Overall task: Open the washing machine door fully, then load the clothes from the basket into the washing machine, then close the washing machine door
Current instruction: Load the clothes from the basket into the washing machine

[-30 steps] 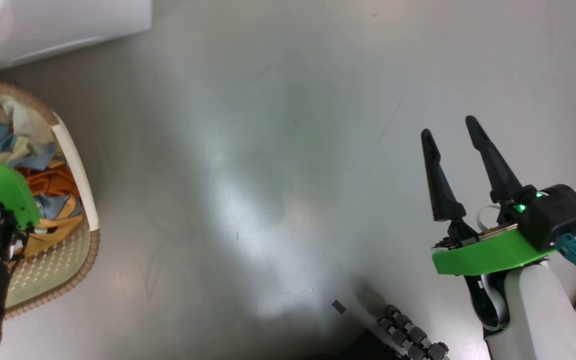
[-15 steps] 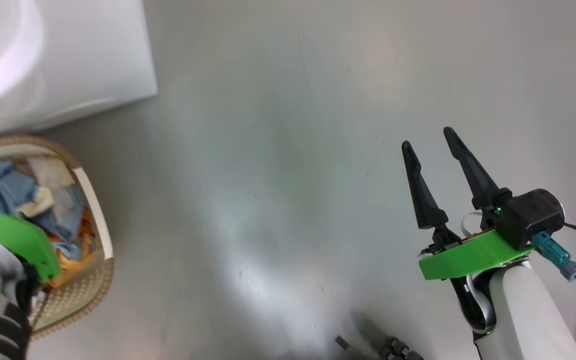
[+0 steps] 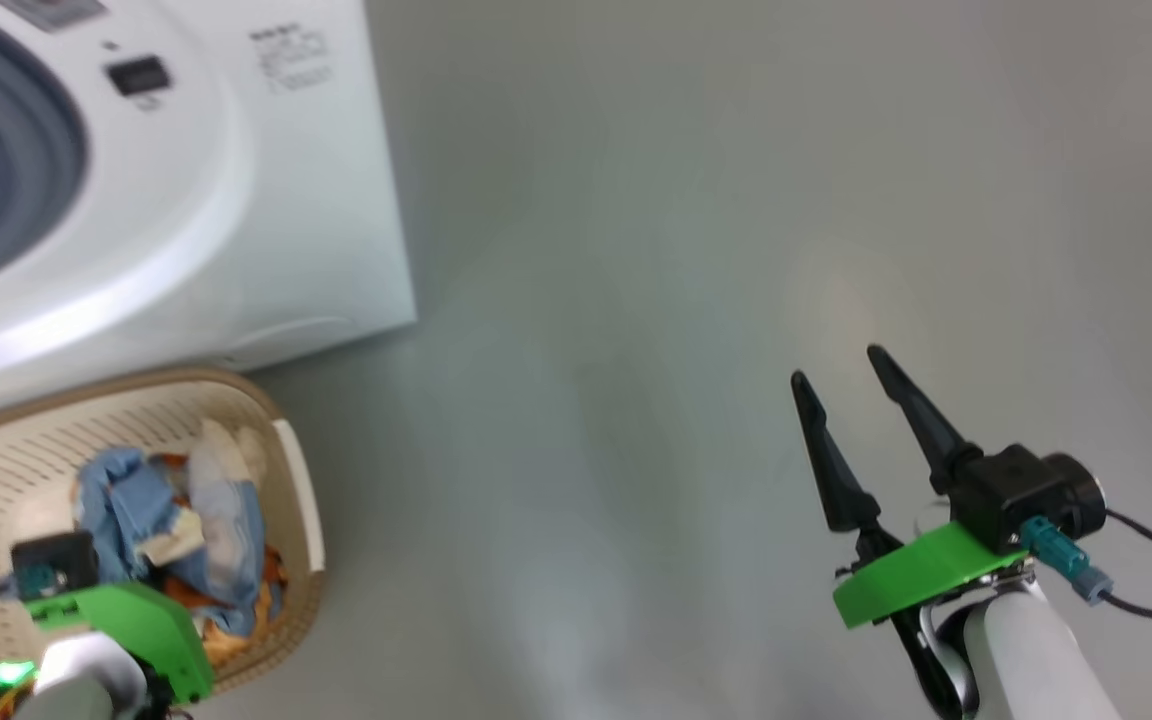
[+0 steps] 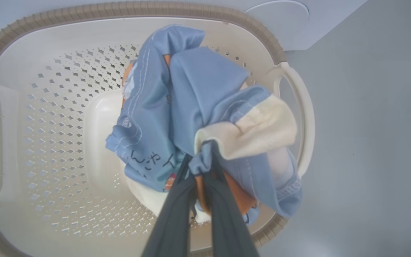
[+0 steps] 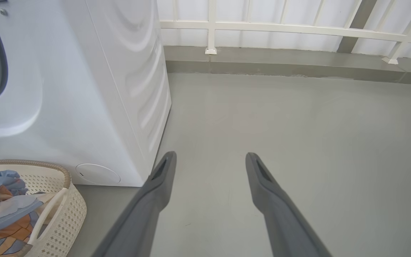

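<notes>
Head view: basket [image 3: 301, 520] at washing machine [image 3: 286, 200] foot; my right gripper [image 3: 836, 364] well right of basket, jaws spread, empty. Left wrist view: my left gripper [image 4: 200, 167] points down over basket, pinched on clothes [image 4: 177, 107]. Right wrist view: basket lower left of spread jaws.

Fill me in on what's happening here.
The robot is loading laundry. Its left gripper is shut on a bunch of the clothes, light blue with cream and orange, right over the basket, which sits in front of the washing machine. The right gripper hangs open and empty over the floor, off to the side.
</notes>
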`<state>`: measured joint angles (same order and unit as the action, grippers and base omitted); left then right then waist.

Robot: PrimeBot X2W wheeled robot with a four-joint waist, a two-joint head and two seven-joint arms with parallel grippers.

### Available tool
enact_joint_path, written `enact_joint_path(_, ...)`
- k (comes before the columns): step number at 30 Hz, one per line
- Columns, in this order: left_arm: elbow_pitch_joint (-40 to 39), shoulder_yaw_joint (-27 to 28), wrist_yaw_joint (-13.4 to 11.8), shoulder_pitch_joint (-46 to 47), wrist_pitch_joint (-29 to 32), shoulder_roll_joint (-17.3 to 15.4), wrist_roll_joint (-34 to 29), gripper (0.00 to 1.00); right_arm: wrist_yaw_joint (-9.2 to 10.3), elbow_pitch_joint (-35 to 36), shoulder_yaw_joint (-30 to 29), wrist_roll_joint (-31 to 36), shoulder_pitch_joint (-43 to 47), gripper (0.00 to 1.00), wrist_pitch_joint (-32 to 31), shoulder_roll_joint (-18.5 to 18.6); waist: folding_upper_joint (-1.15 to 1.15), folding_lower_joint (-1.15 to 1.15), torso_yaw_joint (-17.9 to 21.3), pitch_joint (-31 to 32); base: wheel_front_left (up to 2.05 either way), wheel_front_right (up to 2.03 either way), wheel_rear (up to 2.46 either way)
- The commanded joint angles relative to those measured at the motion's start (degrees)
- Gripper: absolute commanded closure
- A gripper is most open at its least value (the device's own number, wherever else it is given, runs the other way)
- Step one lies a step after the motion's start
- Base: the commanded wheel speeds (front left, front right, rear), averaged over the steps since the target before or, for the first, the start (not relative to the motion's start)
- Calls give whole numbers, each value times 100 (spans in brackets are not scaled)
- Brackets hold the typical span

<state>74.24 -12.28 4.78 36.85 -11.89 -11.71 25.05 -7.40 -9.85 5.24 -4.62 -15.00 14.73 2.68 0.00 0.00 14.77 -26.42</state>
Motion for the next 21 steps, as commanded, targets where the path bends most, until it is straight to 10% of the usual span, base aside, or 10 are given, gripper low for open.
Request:
enact_joint_path(1, -33, 111, 21, -250, -136, -162, 28, 100, -9, 71, 129, 60, 182, 0, 27, 20, 0, 0, -465, 730, 0, 0, 0)
enact_joint_path(21, -2209, 307, -243, -2020, -309, -159, -309, 100, -9, -215, 93, 57, 918, 0, 27, 20, 0, 0, -1329, 2265, 0, 0, 0)
